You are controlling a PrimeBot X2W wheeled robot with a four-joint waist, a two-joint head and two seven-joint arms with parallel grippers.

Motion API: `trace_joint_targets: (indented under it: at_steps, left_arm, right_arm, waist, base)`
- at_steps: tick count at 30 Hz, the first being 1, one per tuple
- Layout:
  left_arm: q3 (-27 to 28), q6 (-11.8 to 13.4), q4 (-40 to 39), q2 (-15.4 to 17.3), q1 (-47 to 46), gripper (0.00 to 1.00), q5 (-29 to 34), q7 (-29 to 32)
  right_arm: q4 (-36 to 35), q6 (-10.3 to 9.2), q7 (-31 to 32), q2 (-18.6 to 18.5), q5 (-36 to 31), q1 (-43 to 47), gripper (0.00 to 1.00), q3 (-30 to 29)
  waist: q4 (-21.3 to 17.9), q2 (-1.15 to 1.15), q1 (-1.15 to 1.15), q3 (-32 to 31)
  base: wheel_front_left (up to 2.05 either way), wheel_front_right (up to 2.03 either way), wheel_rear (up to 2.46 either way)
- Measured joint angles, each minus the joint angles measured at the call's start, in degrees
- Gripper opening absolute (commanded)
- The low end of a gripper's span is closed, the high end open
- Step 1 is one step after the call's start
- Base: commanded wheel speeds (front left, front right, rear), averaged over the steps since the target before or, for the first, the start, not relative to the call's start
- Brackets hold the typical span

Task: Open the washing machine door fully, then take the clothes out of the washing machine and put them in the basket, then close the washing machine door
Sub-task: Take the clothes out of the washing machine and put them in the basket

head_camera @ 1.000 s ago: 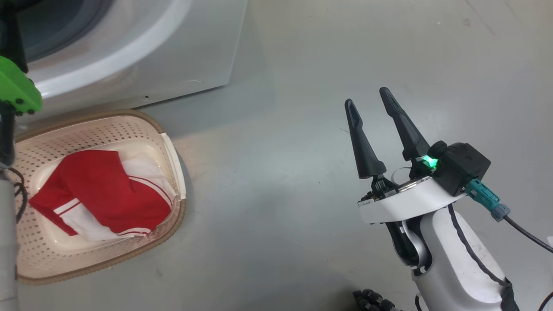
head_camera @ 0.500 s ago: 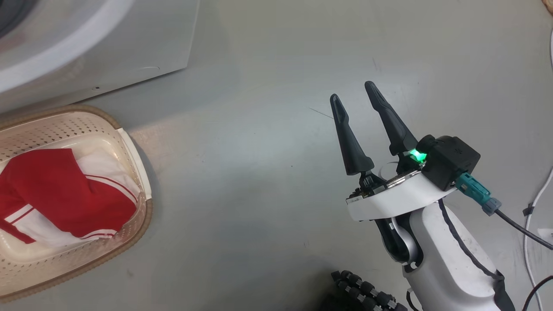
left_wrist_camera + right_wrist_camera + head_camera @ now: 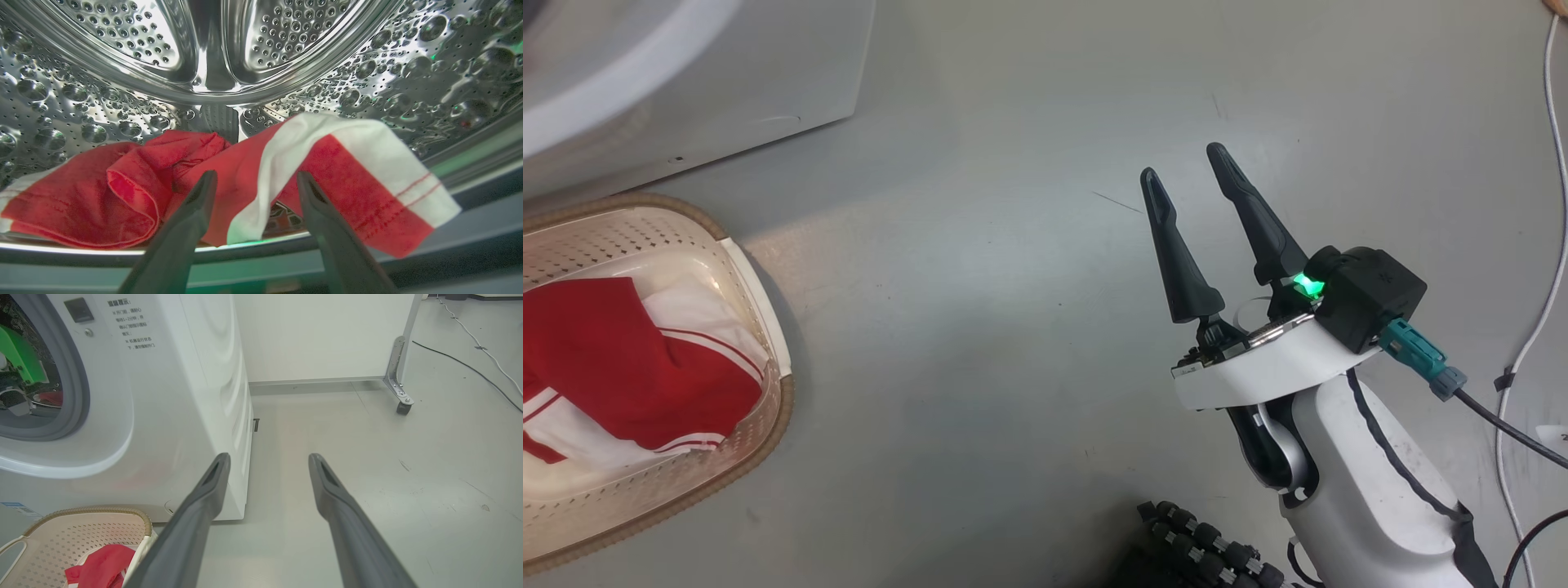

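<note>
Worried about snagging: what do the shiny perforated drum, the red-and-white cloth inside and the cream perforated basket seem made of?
Shiny perforated drum: likely polished steel; mirror glints, punched holes.
Red-and-white cloth: soft matte fabric, knit or woven unclear; it folds and drapes.
Cream perforated basket: probably moulded plastic, slight sheen, brown woven-look rim.

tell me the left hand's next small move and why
Probably ease the left hand forward and shut it on the red and white cloth: its fingers stand open and hold nothing, and the cloth lies in the drum right past their tips.
</note>
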Motion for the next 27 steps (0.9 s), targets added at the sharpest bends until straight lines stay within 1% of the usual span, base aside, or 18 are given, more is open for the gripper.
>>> trace_joint_targets:
  at_steps: [2,8,11,19,25,26,27]
  left_arm:
    - [-0.1,0.0,1.0,0.3,-0.5,0.0,0.3,0.0]
    - [-0.6,0.7,3.0,0.5,-1.4,0.0,1.0,-0.4]
    - [-1.0,1.0,4.3,0.5,-1.5,0.0,2.1,-1.9]
    - [-2.7,1.0,5.0,0.1,-1.3,0.0,3.9,-6.8]
    - [-3.9,1.0,4.3,-1.7,1.7,0.0,5.3,-11.9]
    - [-3.9,1.0,4.3,-1.7,1.7,0.0,5.3,-11.9]
    - [-3.9,1.0,3.8,-2.6,3.2,0.0,5.3,-13.9]
  right_arm:
    - [0.0,0.0,0.0,0.0,0.0,-0.3,1.0,0.1]
    - [0.3,-0.09,0.0,0.0,0.0,-0.9,1.0,0.2]
    - [0.6,-0.52,0.0,0.0,0.0,-1.1,1.0,0.1]
    - [1.4,-0.53,0.0,0.0,-0.5,-1.2,1.0,-0.2]
    - [2.4,-0.52,0.0,0.0,-1.6,-1.2,1.0,-0.5]
    - [2.4,-0.52,0.0,0.0,-1.6,-1.2,1.0,-0.5]
    - [2.7,-0.52,0.0,0.0,-2.1,-1.1,1.0,-0.8]
  waist:
    - [0.0,0.0,0.0,0.1]
    - [0.1,0.0,0.0,0.2]
    - [0.4,0.0,0.0,0.0]
    - [1.7,0.0,0.0,-1.5]
    - [3.2,0.0,0.0,-3.2]
    - [3.2,0.0,0.0,-3.2]
    - [3.7,0.0,0.0,-3.9]
  base:
    - [0.0,0.0,0.0]
    - [0.0,0.0,0.0]
    - [0.0,0.0,0.0]
    - [0.0,0.0,0.0]
    - [0.0,0.0,0.0]
    - [0.0,0.0,0.0]
    - [0.0,0.0,0.0]
